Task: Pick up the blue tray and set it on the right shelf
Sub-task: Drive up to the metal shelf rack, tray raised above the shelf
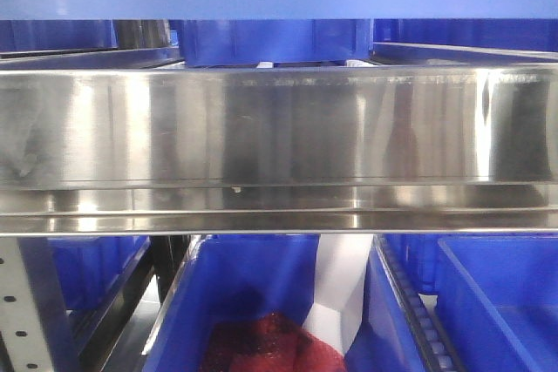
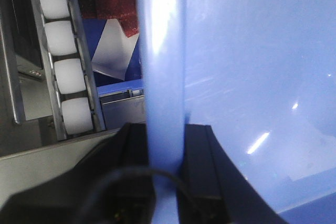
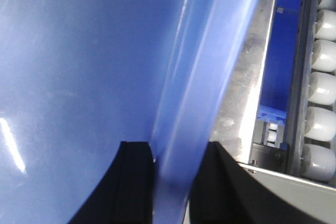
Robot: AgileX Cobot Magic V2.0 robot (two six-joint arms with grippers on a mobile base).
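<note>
Left claw point(image 2: 165, 132) clamped on blue tray point(image 2: 252, 77) rim | right claw point(image 3: 173, 153) gripping opposite rim | right shelf point(image 1: 279, 128) lip just beside right claw | grab done, tray apparently not yet set down.

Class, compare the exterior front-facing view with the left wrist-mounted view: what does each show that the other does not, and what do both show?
Front view only: the broad steel front lip of the right shelf and a grey perforated post. Left wrist view only: the left gripper, jaws shut on the rim of the blue tray. Both: that tray, a red mesh item and a white sheet.
</note>
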